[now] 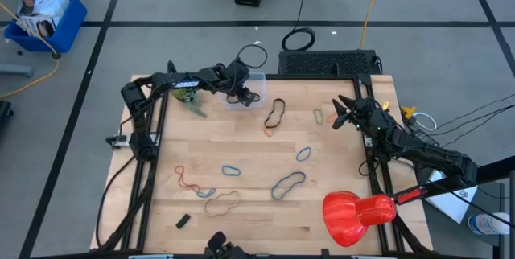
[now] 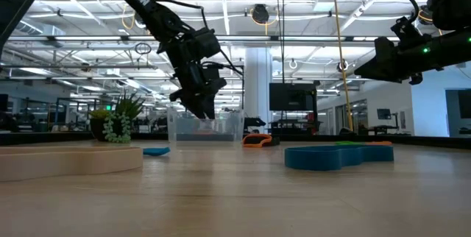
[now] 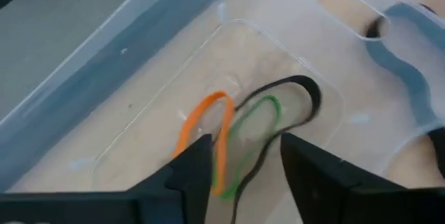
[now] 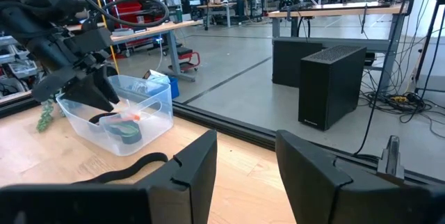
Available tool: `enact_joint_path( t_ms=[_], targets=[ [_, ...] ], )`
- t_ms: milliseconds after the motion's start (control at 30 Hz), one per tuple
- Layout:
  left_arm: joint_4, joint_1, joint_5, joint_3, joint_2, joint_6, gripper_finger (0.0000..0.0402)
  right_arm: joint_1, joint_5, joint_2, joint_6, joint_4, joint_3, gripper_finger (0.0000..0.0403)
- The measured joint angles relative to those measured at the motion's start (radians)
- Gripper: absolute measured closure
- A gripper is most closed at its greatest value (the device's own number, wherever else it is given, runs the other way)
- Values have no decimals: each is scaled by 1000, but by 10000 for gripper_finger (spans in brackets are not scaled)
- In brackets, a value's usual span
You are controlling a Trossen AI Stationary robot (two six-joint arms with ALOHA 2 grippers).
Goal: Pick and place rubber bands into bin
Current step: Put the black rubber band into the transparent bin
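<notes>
The clear bin (image 1: pixel 256 76) stands at the table's far edge, left of centre. On its floor lie an orange band (image 3: pixel 206 130), a green band (image 3: pixel 256 120) and a black band (image 3: pixel 303 95). My left gripper (image 1: pixel 244 92) is open and reaches down into the bin, with its fingertips (image 3: pixel 247 165) just above those bands and nothing between them. My right gripper (image 1: pixel 341 116) is open and empty in the air at the table's right side, near a green and orange band (image 1: pixel 319 116). Several more bands lie flat on the table, among them a black and orange one (image 1: pixel 275 114).
Blue bands (image 1: pixel 303 154) (image 1: pixel 232 169), a grey-blue band (image 1: pixel 287 184), a red band (image 1: pixel 187 178) and a tan band (image 1: pixel 221 204) lie on the near half. A small black block (image 1: pixel 183 220) lies near left. A small plant (image 1: pixel 193 102) stands left of the bin. A red object (image 1: pixel 358 215) is near right.
</notes>
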Motion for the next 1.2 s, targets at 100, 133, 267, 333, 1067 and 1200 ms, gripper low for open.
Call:
enact_joint_path(
  t_ms=[100,133,267,333,1067,1200],
  targets=[
    [29,0,47,-1,-59,5,201,0,0,0,0,0,0,261],
    [34,0,64,-1,-91,6,197,0,0,0,0,0,0,261],
    [87,-2,84,1,-241,45,189,0,-2,1,4,0,0,261],
    [115,-2,84,1,-324,56,188,0,-2,3,7,0,0,261],
    [-46,-68,161,-24,-760,90,188,0,-3,6,7,4,0,261],
    [19,-68,160,-121,-834,74,188,0,-3,6,7,2,0,261]
  ],
)
